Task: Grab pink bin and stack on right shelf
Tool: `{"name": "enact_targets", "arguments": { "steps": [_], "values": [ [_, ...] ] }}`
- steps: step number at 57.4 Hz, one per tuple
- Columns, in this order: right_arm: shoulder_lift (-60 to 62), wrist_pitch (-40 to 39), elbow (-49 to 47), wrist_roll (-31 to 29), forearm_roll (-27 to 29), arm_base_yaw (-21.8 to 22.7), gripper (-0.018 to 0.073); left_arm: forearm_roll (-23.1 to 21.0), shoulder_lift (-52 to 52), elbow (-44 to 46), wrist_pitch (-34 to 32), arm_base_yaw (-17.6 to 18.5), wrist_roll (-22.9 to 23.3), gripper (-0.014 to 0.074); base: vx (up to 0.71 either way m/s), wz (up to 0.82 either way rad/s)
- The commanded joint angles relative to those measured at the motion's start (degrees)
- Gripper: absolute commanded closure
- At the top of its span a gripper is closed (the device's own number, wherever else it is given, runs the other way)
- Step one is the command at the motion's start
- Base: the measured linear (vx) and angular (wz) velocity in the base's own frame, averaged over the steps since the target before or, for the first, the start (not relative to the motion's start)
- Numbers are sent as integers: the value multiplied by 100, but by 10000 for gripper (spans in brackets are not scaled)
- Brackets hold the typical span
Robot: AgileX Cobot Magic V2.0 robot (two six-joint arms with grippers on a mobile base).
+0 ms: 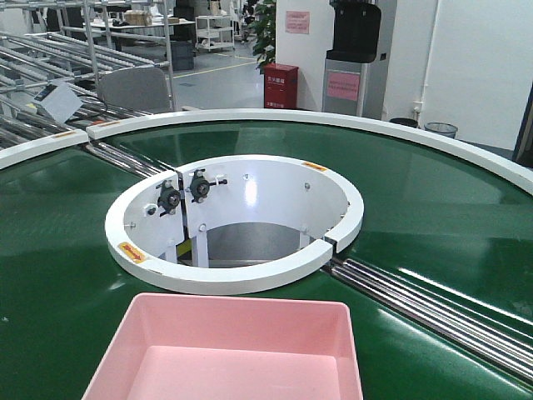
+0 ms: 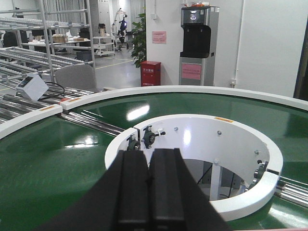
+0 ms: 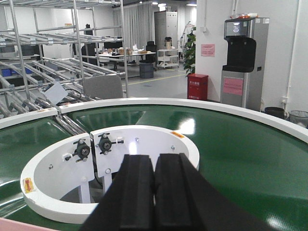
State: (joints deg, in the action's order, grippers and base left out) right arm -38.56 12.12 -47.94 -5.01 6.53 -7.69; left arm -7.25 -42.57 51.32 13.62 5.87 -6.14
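the pink bin (image 1: 241, 321) sits nearest, at the near edge of the front view. it is open side up and empty where it shows, and it rests on the green conveyor belt (image 1: 433, 208) just on the near side of the white inner ring (image 1: 241, 279); its near end runs out of the picture. the belt curves around that ring, and a band of steel rollers (image 1: 433, 308) crosses it to the right of the bin, with another band at far left. in the left wrist view the left fingers (image 2: 144, 178) are pressed flat together with nothing between them, held above the belt and pointing toward the ring. in the right wrist view the right fingers (image 3: 149, 183) are likewise clenched on nothing, above the ring's near rim. beyond the belt stand a red cabinet (image 1: 281, 86), a dark water dispenser (image 1: 358, 50) and, at far left, metal roller racks (image 1: 42, 58).
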Motion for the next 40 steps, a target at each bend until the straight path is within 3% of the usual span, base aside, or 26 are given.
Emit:
{"name": "enact_targets", "arguments": {
  "steps": [1,12,18,28,35,40],
  "values": [
    [-5,-464,-203,-44,-11,40,323,-12,3,220,-502,-8,24,457,0,0],
    [-5,-464,-203,-44,-11,40,-41,-6,3,220,-495,-8,14,183,0,0],
    [-5,-478,-203,-44,-17,33,-154,-1,3,220,-495,-8,14,69,0,0],
    [-94,-198,-203,155,336,-156,-158,-71,3,215,-312,-8,67,22,0,0],
    [-703,1095,-625,155,391,-572,-126,-159,-146,274,325,12,73,22,0,0],
    [-1362,1884,-1155,213,344,-854,-113,-313,-465,516,1153,12,63,22,0,0]
  ]
}}
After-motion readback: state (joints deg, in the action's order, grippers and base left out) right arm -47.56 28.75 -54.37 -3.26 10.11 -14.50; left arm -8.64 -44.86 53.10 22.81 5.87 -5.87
